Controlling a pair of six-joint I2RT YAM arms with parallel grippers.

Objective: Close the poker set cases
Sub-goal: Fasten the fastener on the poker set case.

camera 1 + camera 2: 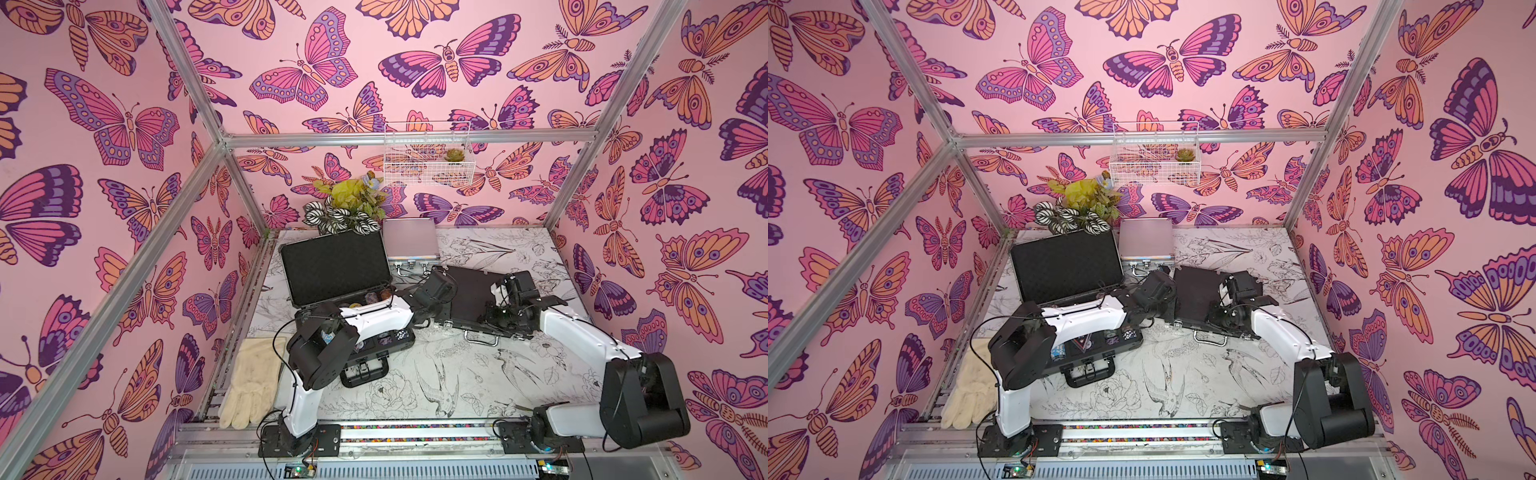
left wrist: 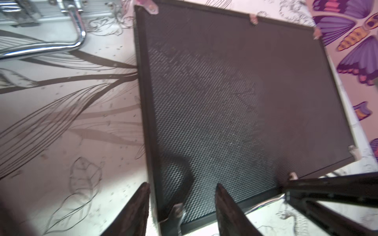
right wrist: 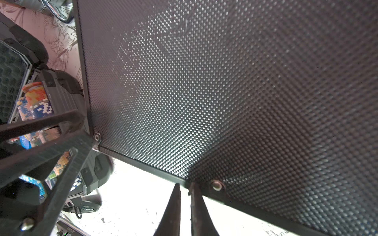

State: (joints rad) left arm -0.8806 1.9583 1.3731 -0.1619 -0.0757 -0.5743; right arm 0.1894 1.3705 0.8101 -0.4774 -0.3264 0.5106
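Wrist views, unlike top views, reveal left pincer (image 2: pixel 182 185) apart astride black case (image 2: pixel 235 102) edge; right pincer (image 3: pixel 184 185) nearly together.

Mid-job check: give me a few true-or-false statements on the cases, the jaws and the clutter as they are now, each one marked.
1. The large black case stands open, lid up. True.
2. The silver case lies open with chips showing. False: its lid is down.
3. The left gripper has its jaws apart. True.
4. The glove lies beside the right arm's base. False: it lies beside the left arm base.
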